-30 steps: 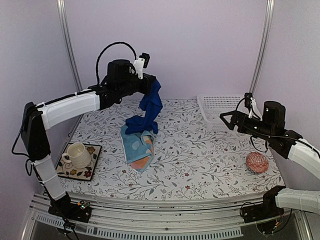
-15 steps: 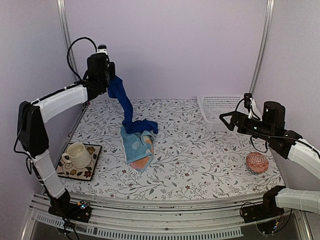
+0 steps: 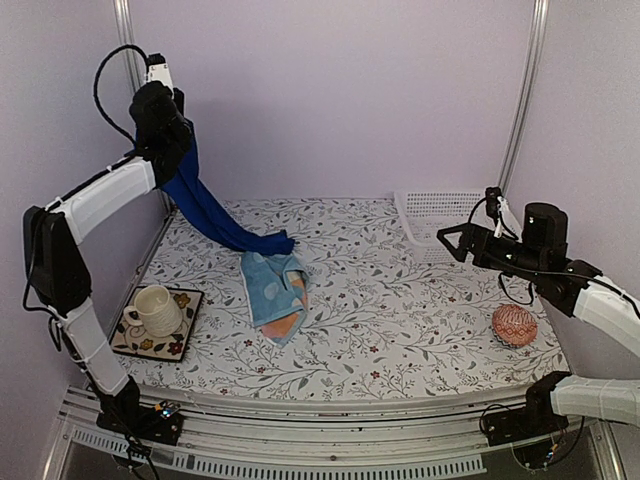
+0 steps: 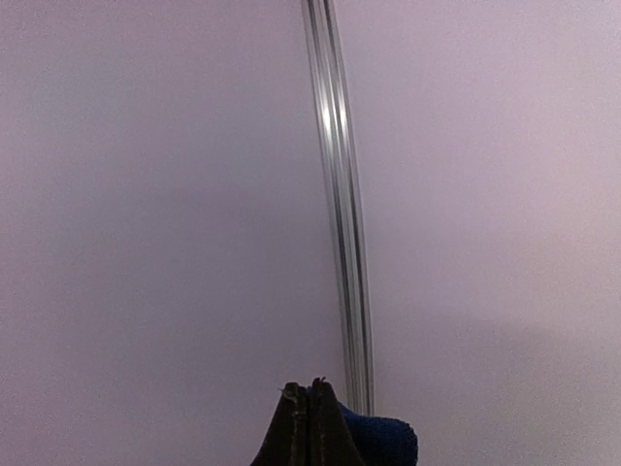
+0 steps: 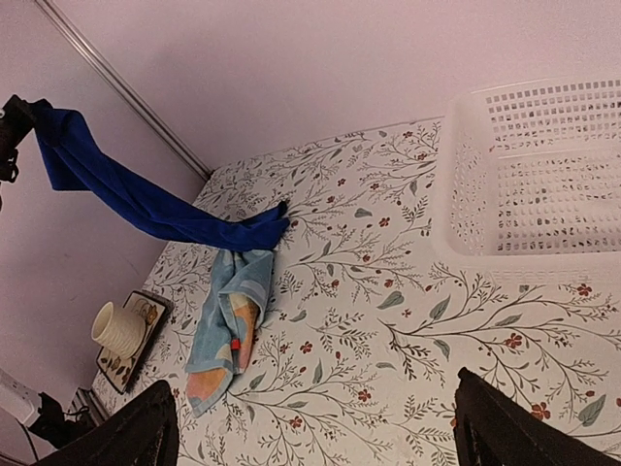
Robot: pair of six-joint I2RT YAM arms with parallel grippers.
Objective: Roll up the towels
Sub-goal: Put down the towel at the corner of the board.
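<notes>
1. Since 0.5 s ago, the royal-blue towel (image 3: 205, 210) has been drawn leftward and higher by the left tool (image 4: 309, 398), which is clamped on its upper end.
2. Its lower end is left on the worktop (image 3: 400, 320), touching the crumpled light-blue towel (image 3: 275, 290).
3. The right tool (image 5: 320, 437) is held wide, well apart from both towels.

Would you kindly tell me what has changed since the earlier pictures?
The left gripper, shut on the royal-blue towel, swung left and higher toward the back-left post, stretching the towel out; its far end still lies at the light-blue towel. The right gripper, cup, ball and basket stayed put.
</notes>
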